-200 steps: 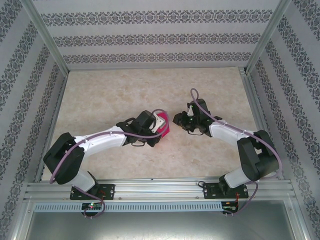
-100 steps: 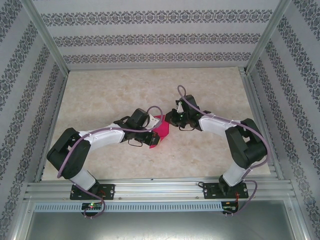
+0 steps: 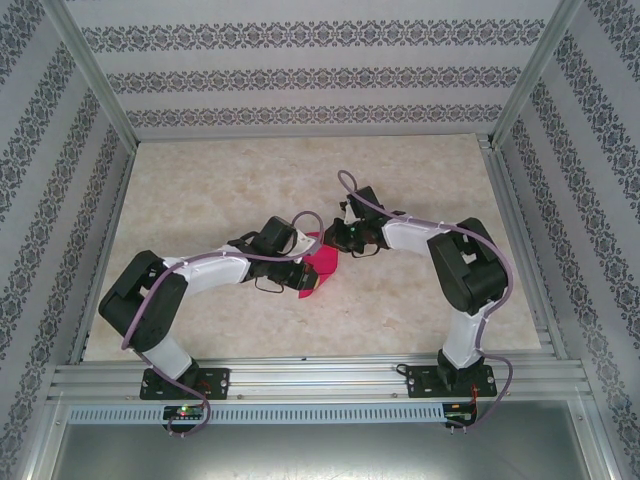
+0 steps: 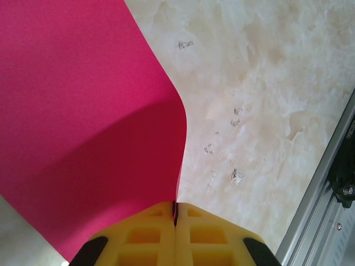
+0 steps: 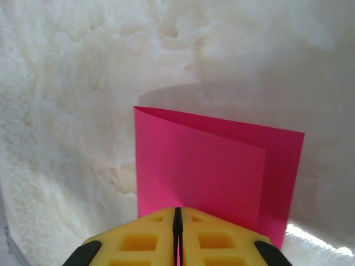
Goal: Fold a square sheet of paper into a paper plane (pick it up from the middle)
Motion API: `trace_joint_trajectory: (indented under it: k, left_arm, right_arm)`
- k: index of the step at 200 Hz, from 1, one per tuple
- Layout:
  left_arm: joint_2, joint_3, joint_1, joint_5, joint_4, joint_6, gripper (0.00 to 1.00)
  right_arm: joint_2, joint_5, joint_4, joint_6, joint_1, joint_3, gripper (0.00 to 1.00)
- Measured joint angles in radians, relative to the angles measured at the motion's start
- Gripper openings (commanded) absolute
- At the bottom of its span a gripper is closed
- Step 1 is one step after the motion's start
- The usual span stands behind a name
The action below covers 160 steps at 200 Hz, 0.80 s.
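My left pincer (image 4: 175, 215) is clenched on the thin magenta-pink square sheet of paper (image 4: 83, 111), which bows away just ahead of its tips. My right pincer (image 5: 177, 217) nips the doubled-over sheet from the opposite side, I reckon to line both layers up for creasing. Mottled cream table (image 5: 83, 83) lies beyond.

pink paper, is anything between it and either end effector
Nothing visible stands in between. The left end effector is shut on one edge of the pink paper, and the right end effector is shut on another edge of it, so both touch it directly.
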Motion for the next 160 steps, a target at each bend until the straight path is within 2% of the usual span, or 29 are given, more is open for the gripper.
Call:
trace_joint_trajectory:
  k: [57, 104, 160]
  left_arm:
    - [0.046, 0.031, 0.030, 0.021, -0.002, -0.014, 0.04]
    - [0.079, 0.064, 0.048, 0.055, -0.027, -0.018, 0.05]
    - [0.107, 0.108, 0.077, 0.044, -0.082, -0.017, 0.06]
  right_arm:
    - [0.051, 0.051, -0.095, -0.085, 0.006, 0.034, 0.11]
    - [0.058, 0.077, -0.123, -0.130, 0.013, 0.055, 0.11]
    - [0.058, 0.087, -0.130, -0.156, 0.018, 0.059, 0.11]
